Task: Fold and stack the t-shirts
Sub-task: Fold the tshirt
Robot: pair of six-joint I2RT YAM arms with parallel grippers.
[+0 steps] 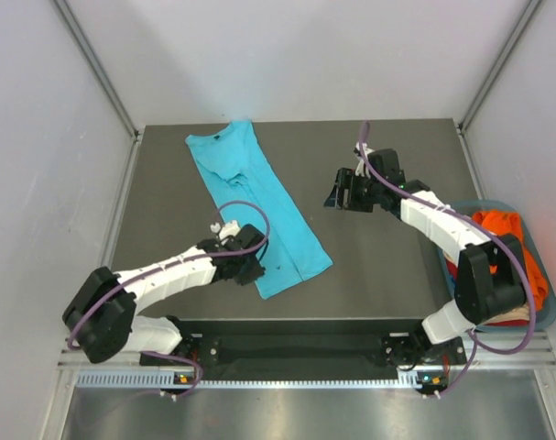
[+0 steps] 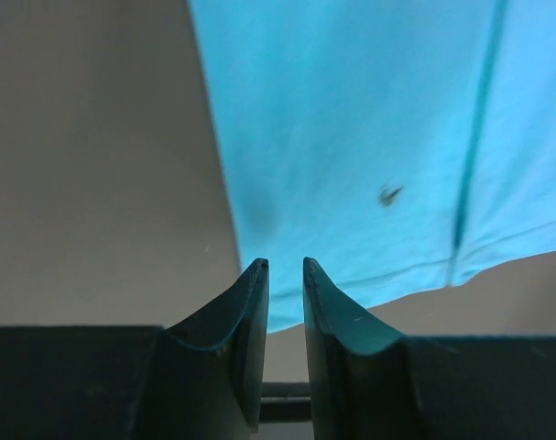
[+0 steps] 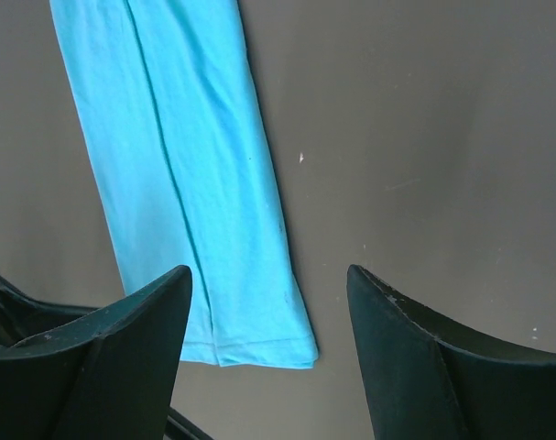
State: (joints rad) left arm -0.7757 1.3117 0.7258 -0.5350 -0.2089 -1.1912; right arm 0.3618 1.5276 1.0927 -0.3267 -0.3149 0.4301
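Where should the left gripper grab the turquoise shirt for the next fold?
Probably the near hem, at its left corner, coming in low from the left gripper's side. The shirt lies flat as a long strip, and that free edge sits just beyond the fingertips.

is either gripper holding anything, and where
Right gripper is open and empty. Left gripper has its jaws almost together at the hem corner of the turquoise t-shirt; a pinch cannot be told.

A blue-grey basket sits beside the dark table's right edge.
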